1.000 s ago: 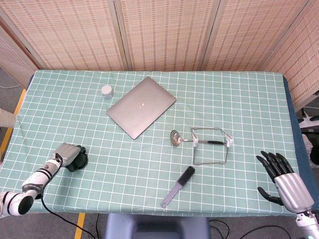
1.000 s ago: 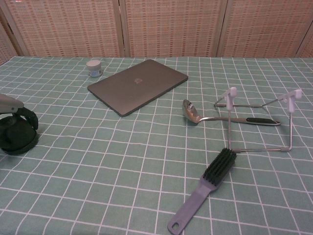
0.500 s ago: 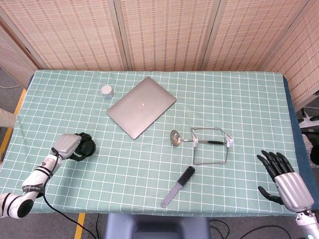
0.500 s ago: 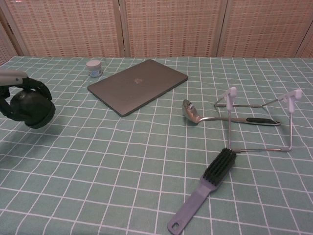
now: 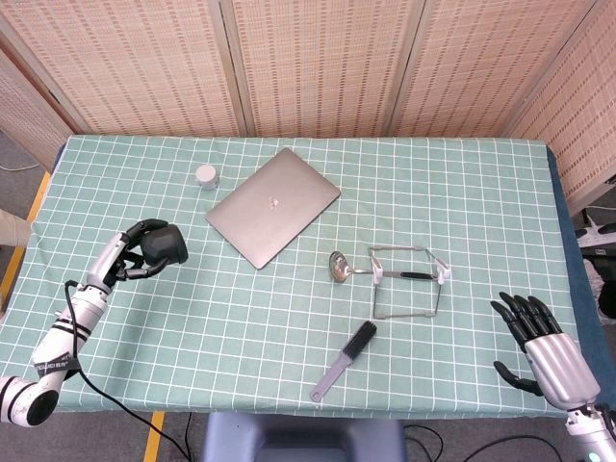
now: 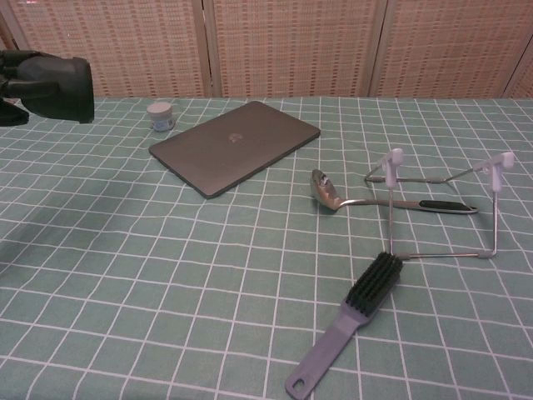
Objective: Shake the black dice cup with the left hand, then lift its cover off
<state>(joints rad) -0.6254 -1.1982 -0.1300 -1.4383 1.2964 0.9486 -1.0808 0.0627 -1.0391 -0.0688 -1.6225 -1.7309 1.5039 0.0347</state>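
Black dice cup (image 5: 165,243) sits wrapped in the left hand (image 5: 135,252) fingers (image 5: 146,229), held up off the checked surface (image 5: 289,318), tipped sideways. Judged step: the shake, cover not yet off. Next move calls for setting it down upright, then lifting the cover straight up. Right hand (image 5: 551,351) empty, fingers spread, far from cup.
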